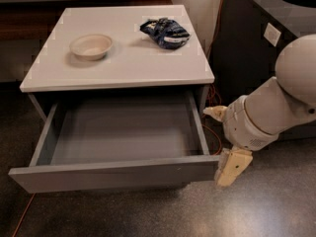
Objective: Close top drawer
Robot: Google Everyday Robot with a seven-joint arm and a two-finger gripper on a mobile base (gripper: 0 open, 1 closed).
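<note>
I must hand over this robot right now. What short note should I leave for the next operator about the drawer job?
The gripper is low, beside the right end of the front panel of the top drawer; whether it touches the panel cannot be told.
The top drawer is pulled far out from under the white tabletop.
A bowl and a blue bag lie on the tabletop; they are not part of the job.
Done: the drawer is not yet closed.
Left: set the gripper against the front panel and push the drawer fully in.
</note>
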